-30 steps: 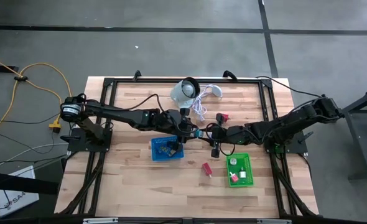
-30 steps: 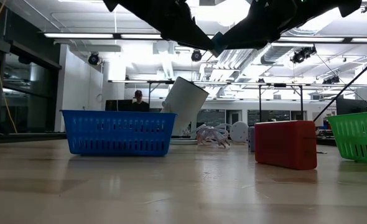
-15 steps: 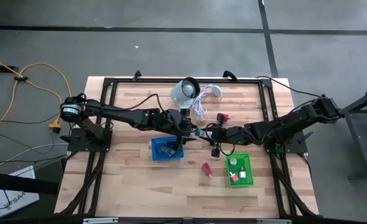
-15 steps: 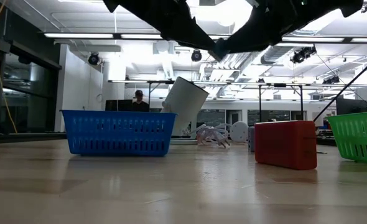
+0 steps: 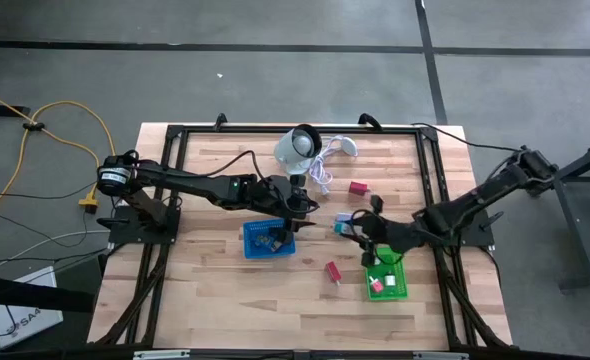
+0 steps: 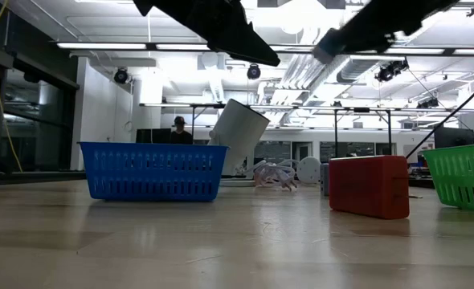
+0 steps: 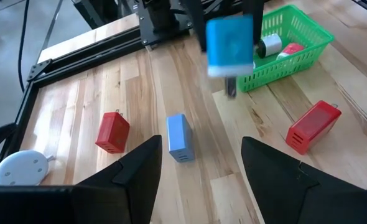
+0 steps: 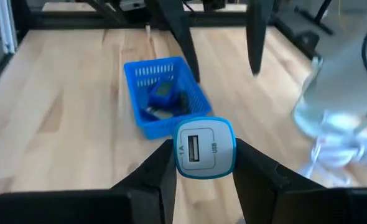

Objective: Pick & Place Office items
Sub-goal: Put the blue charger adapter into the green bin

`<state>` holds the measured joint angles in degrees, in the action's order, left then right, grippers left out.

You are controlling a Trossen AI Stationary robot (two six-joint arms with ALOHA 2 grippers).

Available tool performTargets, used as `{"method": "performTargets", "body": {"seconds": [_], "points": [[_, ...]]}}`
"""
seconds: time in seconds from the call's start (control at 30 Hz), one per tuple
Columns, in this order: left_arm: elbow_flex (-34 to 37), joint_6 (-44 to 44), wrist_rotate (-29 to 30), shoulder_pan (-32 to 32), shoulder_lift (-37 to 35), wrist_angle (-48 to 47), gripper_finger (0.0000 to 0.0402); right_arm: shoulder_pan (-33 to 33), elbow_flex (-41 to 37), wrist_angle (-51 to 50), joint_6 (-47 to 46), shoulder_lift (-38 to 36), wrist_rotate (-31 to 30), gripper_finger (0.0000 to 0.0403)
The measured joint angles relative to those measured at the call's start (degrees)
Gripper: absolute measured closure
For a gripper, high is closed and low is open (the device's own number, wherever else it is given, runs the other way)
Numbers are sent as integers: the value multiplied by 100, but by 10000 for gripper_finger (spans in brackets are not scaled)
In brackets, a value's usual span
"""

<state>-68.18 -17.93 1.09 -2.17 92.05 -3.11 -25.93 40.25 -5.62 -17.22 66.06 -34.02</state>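
My right gripper [image 8: 203, 163] is shut on a blue and white USB charger [image 8: 203, 148], in the air near the green basket [image 5: 387, 275]; it also shows in the left wrist view [image 7: 230, 43]. My left gripper [image 7: 199, 180] is open and empty over the right end of the blue basket [image 5: 268, 240]. A pale blue block [image 7: 178, 137] lies flat on the table between the arms. One red block [image 5: 357, 187] lies farther back. Another red block [image 5: 332, 270] lies nearer the front. My right gripper pinches the charger's two rounded blue sides [image 8: 178, 163] between its two fingers [image 8: 155, 177]. The fingers reach in from the table's right side. The charger is lifted clear of the table, its white face with the USB port turned back toward the wrist.
The blue basket [image 8: 165, 96] holds dark and blue pieces. The green basket [image 7: 283, 43] holds a silver piece and a red one. The white round device [image 5: 297, 145] with its white cable stands at the far edge. Black frame rails run along the table's sides.
My right gripper has drawn away from my left gripper, toward the table's right and near edges and the green basket, carrying the blue charger clear of the table. The two grippers met a second ago and now stand apart.
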Motion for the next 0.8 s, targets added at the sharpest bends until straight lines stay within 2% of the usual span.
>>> {"method": "performTargets", "body": {"seconds": [0.17,0.67,0.8], "points": [[0,0,13,0,0,0,190,-576,0,-770,-1210,-111,-340,286],[0,-1,10,0,0,0,190,-2380,0,-2685,-5677,-68,35,287],[0,0,10,0,0,-2,190,-2659,0,-2930,-6500,80,89,286]]}}
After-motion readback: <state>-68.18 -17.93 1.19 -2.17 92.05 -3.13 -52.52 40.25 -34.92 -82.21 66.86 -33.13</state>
